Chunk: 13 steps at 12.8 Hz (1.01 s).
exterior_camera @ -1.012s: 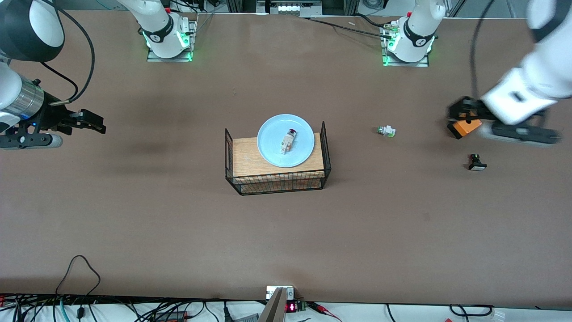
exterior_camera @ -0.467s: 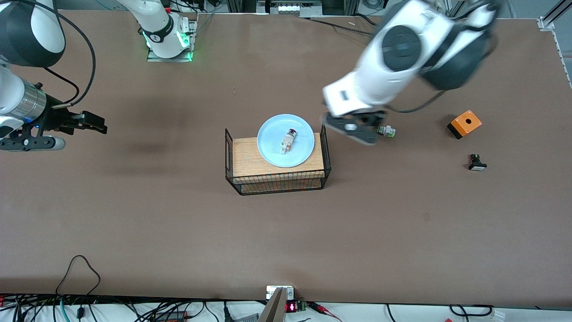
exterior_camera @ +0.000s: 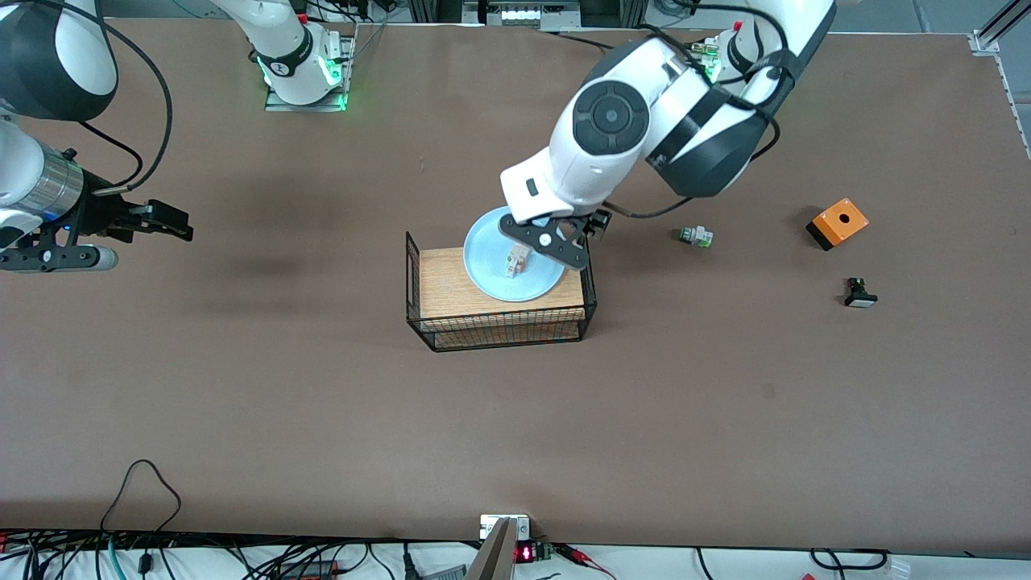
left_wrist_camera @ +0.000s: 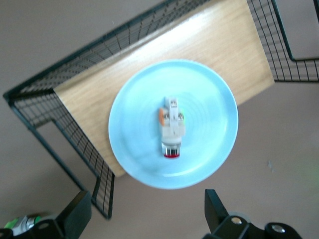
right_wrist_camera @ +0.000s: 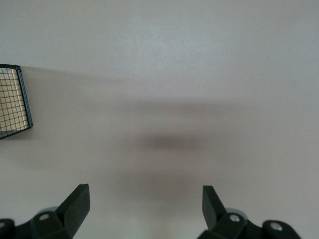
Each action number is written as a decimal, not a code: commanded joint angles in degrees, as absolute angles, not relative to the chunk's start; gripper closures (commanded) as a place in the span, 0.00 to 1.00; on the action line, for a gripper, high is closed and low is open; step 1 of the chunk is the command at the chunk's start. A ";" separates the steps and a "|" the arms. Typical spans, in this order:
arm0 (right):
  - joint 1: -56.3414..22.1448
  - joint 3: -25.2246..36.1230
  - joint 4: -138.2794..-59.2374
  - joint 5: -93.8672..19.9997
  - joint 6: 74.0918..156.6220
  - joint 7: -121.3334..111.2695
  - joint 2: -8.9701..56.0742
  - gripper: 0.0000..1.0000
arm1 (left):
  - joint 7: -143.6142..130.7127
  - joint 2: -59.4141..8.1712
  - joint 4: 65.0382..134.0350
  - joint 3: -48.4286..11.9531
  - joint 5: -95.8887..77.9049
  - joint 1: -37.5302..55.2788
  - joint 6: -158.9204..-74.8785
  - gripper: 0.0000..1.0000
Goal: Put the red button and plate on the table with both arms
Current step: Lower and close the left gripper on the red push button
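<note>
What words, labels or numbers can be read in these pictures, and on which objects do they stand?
No text can be read.
Red digits glow on the small display at the table edge nearest the front camera: too small to read.
Marks on the black collars of both arm bases: too small to read.

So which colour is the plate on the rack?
Light blue plate, plain; clearest in the left wrist view.

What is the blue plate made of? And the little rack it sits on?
The plate looks like smooth plastic or glazed ceramic: plain light blue with a soft sheen; I cannot tell which. The rack seems to be thin black metal wire, a see-through grid, with a pale wooden top showing grain lines.
</note>
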State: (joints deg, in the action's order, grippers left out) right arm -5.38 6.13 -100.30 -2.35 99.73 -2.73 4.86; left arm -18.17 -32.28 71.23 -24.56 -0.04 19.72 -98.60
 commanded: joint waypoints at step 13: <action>-6.86 5.27 -96.60 -18.87 94.13 -1.33 8.78 0.00 | -17.93 -41.30 69.69 -24.43 7.56 25.40 -107.66 0.00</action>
